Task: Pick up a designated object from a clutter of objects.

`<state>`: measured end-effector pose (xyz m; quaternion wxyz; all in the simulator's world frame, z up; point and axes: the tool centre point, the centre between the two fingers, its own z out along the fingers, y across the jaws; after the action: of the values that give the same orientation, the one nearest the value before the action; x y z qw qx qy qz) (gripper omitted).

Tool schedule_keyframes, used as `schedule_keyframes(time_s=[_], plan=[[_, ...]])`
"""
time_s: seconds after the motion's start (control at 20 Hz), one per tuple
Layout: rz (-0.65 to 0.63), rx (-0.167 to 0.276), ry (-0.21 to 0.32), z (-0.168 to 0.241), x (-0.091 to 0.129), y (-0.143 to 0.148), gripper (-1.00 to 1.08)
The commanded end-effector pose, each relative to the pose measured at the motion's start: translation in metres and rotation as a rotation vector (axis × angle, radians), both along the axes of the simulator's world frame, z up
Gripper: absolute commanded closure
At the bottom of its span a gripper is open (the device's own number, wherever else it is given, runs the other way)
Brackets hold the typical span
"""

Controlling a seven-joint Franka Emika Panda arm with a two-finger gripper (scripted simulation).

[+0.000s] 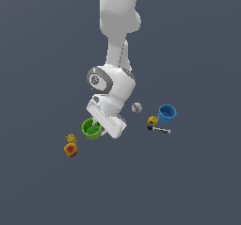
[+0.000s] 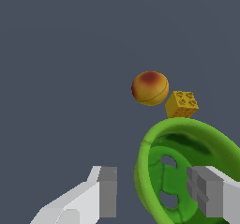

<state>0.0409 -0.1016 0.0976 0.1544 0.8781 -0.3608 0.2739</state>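
The designated object, a bright green cup (image 1: 91, 129) with a thick rim, stands on the grey floor at the exterior view's centre left. In the wrist view the green cup (image 2: 187, 134) fills the corner close to the camera. My gripper (image 1: 97, 124) is down at the cup, on the side toward the exterior view's right. My gripper (image 2: 157, 192) is open and straddles the cup's wall: one finger (image 2: 206, 192) is inside the cup and the other finger (image 2: 108, 190) is outside it. Neither pad visibly presses the wall.
An orange fruit-like ball (image 1: 70, 149) (image 2: 150, 88) and a yellow cube (image 1: 70, 138) (image 2: 182, 104) lie just beyond the cup. At the exterior view's right are a white-grey ball (image 1: 136, 108), a second yellow cube (image 1: 153, 120), a blue cup (image 1: 166, 113) and a marker (image 1: 159, 129).
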Motion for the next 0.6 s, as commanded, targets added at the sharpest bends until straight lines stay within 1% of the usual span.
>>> schedule_keyframes(time_s=[0.0, 0.55], plan=[[0.000, 0.000, 0.000, 0.000, 0.000, 0.000, -0.20], [0.000, 0.002, 0.000, -0.022, 0.009, -0.012, -0.20]])
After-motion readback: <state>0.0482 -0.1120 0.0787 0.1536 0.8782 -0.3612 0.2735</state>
